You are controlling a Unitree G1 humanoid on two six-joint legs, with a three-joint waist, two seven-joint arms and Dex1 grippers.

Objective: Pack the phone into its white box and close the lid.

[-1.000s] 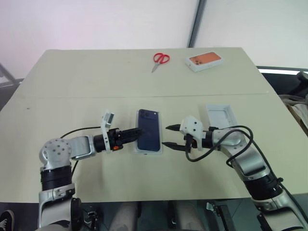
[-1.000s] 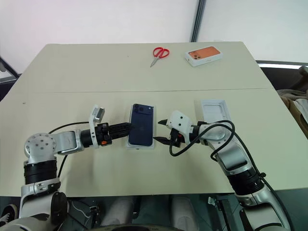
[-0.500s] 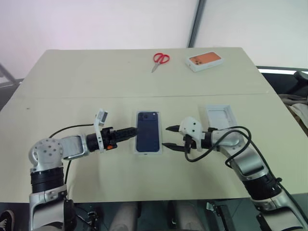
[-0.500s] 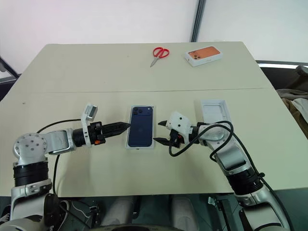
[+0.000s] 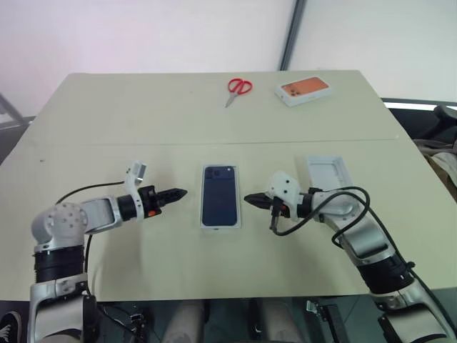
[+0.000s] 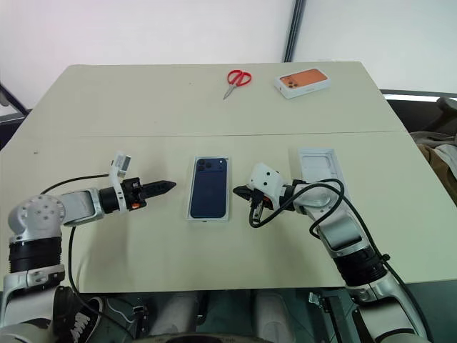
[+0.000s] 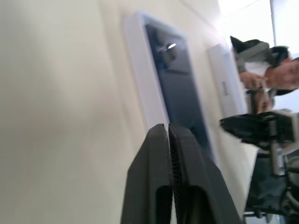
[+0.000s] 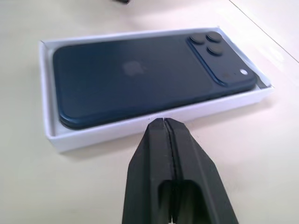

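The dark navy phone [image 5: 219, 194] lies back up inside the shallow white box [image 5: 220, 226] at the table's middle, its camera cluster at the far end. My left gripper [image 5: 182, 192] is shut with nothing in it. It points at the box from the left, a short gap away. From the right, my right gripper [image 5: 248, 199] is also shut and empty, its tip just off the box's right wall [image 8: 93, 133]. The white lid [image 5: 325, 171] rests on the table to the right, beyond my right arm, inner side up.
Red-handled scissors [image 5: 239, 87] and a white box with an orange phone picture [image 5: 303, 90] lie at the table's far edge. A seam [image 5: 107, 145] runs across the table behind the box.
Both grippers have shut. The left gripper has drawn back to the left, away from the phone's edge. The phone, a little askew before, now lies straight in the box.
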